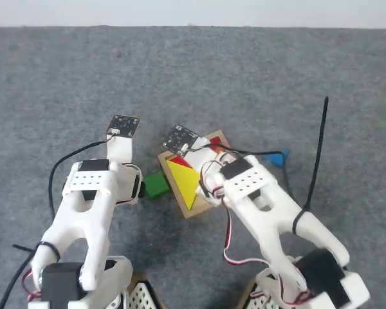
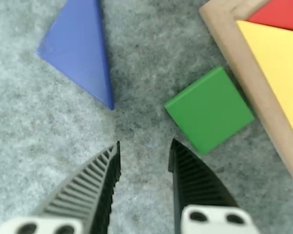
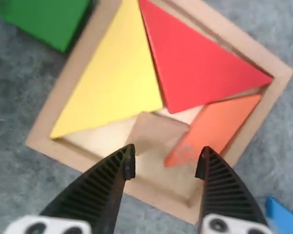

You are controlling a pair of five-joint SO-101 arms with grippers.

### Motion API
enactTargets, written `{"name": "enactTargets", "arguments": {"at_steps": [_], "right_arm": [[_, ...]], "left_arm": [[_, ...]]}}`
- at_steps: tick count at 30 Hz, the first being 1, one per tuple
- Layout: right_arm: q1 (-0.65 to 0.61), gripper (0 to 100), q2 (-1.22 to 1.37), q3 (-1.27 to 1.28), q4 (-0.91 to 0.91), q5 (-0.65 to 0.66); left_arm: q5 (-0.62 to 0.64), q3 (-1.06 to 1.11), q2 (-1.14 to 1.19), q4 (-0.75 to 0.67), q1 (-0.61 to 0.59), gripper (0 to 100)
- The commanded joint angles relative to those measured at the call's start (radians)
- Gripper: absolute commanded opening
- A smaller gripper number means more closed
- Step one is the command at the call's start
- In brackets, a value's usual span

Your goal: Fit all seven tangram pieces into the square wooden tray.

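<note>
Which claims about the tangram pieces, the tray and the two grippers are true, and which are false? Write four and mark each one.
1. The green square lies inside the tray. False: it lies on the table just outside the tray's rim.
2. The yellow triangle and the red triangle are both in the tray. True.
3. The left gripper is shut on the blue triangle. False: it is open and empty, and the blue triangle lies apart from it on the table.
4. The right gripper is open over the tray. True.
</note>
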Motion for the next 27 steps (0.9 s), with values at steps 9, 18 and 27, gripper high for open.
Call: {"name": "enactTargets", "arguments": {"at_steps": [9, 18, 27], "right_arm": [[-0.051, 21.5, 0.045, -0.017, 0.030, -0.029], [0.088, 21.5, 0.217, -0.141, -0.016, 0.014], [0.114, 21.5, 0.265, -0.218, -0.030, 0.012]], "left_arm": [[-0.012, -0.002, -0.035, -0.018, -0.003, 15], [-0.015, -0.002, -0.035, -0.018, -0.003, 15], [-0.015, -0.002, -0.035, -0.018, -0.003, 15]]}}
